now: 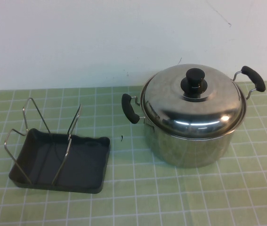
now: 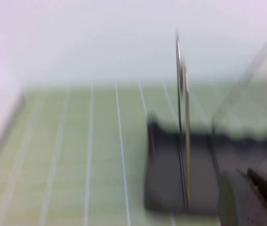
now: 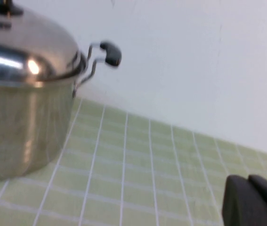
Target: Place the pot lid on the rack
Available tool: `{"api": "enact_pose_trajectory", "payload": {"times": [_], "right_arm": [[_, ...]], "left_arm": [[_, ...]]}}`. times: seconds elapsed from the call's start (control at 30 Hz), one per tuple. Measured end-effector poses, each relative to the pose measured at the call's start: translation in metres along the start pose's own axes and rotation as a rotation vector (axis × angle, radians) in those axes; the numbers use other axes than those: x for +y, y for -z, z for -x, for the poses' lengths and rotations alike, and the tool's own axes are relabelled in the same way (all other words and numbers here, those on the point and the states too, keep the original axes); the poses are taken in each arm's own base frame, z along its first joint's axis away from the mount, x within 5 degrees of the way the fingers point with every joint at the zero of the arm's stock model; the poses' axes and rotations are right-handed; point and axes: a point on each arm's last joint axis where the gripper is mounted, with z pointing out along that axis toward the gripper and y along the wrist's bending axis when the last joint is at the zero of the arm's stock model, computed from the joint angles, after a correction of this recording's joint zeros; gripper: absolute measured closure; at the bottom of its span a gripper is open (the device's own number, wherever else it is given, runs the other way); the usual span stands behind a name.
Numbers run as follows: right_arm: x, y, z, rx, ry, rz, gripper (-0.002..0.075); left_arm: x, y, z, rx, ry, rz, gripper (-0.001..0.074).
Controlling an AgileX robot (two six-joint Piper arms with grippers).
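Observation:
The shiny domed pot lid (image 1: 193, 106) with its black knob (image 1: 194, 81) sits closed on the steel pot (image 1: 185, 148) at the right of the table. The dark grey rack (image 1: 84, 165) with silver wire loops (image 1: 69, 136) stands at the left, empty. Neither gripper shows in the high view. My left gripper (image 2: 248, 188) is raised and close to the rack (image 2: 166, 169), its fingers together and empty. My right gripper (image 3: 248, 195) is well above the mat beside the pot (image 3: 20, 127), apart from it, fingers together and empty. The lid (image 3: 25, 47) shows in the right wrist view.
The pot has two black handles (image 1: 130, 108), one on each side (image 1: 254, 77). A green checked mat (image 1: 138, 197) covers the table. A white wall (image 1: 76, 42) stands close behind the pot and rack.

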Motion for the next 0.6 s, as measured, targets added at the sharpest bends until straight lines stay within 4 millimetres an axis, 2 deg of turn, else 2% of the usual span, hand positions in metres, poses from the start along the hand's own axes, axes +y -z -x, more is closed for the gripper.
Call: {"api": "enact_pose_trajectory", "payload": {"times": [0.2, 0.33, 0.43, 0.6], "right_arm": [[-0.005, 0.004, 0.028, -0.312, 0.011, -0.055, 0.0727], [-0.008, 0.013, 0.046, -0.537, -0.116, -0.065, 0.0727], [-0.011, 0.017, 0.051, -0.609, -0.151, -0.079, 0.0727], [-0.013, 0.019, 0.056, -0.63, -0.158, -0.087, 0.0727]], "left_arm": [[0.002, 0.004, 0.027, -0.298, -0.002, 0.021, 0.0738], [0.003, 0.011, 0.043, -0.49, 0.0, 0.034, 0.0738], [0.004, 0.017, 0.052, -0.611, 0.019, 0.045, 0.0738], [0.011, 0.027, 0.064, -0.795, 0.158, 0.071, 0.0738]]}}
